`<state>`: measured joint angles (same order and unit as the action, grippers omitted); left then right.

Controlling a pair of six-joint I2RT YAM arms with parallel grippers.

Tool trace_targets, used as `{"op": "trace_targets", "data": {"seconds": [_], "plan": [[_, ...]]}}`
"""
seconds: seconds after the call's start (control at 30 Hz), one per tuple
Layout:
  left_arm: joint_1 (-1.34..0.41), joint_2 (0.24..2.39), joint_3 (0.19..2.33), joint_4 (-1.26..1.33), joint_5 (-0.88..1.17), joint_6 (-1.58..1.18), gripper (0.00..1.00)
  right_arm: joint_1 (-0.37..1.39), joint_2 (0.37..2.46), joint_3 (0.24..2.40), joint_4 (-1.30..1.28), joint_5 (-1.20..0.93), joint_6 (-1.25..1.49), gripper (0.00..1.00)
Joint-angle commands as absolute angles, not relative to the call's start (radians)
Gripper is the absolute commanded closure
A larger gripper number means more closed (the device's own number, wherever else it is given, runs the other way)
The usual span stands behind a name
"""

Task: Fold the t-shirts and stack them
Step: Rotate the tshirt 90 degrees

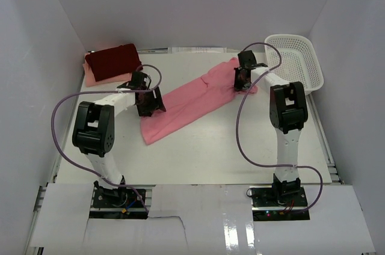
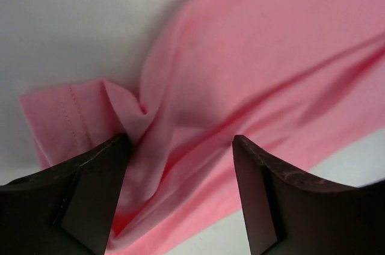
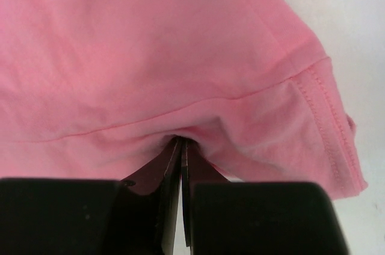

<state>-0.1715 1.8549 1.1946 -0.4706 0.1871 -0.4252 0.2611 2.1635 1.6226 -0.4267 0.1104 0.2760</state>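
The long salmon-pink cloth t-shirt (image 1: 192, 101) is lying stretched as a diagonal band across the white table (image 1: 204, 159). The right gripper (image 3: 181, 147) is pinching its cloth tightly just inside a stitched sleeve hem (image 3: 328, 116). The left gripper (image 2: 180, 165) is standing spread wide, its fingers (image 2: 90, 195) straddling a bunched fold. The folded dark maroon-red t-shirt (image 1: 113, 62) is resting on the pale peach-pink t-shirt (image 1: 89, 77) in the far left corner, well apart. The white plastic mesh basket (image 1: 298, 59) is sitting far right, near the right gripper. White tabletop is showing between the stretched shirt and the arm bases.

This was a robotics lab cell. White panels (image 1: 192, 2) walled a white table (image 1: 240, 147) carrying a bolted left arm (image 1: 96, 129) and right arm (image 1: 287, 110).
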Motion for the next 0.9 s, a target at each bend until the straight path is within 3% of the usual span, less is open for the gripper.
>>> {"op": "trace_targets", "data": {"seconds": [0.0,0.3,0.5,0.67,0.87], "plan": [[-0.267,1.823,1.054,-0.611,0.262,-0.509,0.19,0.255,2.281,1.721,-0.463,0.065,0.252,0.92],[-0.469,1.528,0.677,-0.571,0.38,-0.725,0.18,0.249,2.491,2.061,-0.462,-0.083,0.25,0.91],[-0.572,1.237,0.419,-0.56,0.474,-0.889,0.18,0.232,2.594,2.18,-0.365,-0.28,0.329,0.85],[-0.623,1.099,0.391,-0.561,0.485,-0.976,0.18,0.227,2.66,2.253,-0.226,-0.437,0.455,0.82],[-0.627,1.115,0.592,-0.62,0.407,-0.953,0.17,0.226,2.588,2.252,-0.144,-0.462,0.477,0.75]]}}
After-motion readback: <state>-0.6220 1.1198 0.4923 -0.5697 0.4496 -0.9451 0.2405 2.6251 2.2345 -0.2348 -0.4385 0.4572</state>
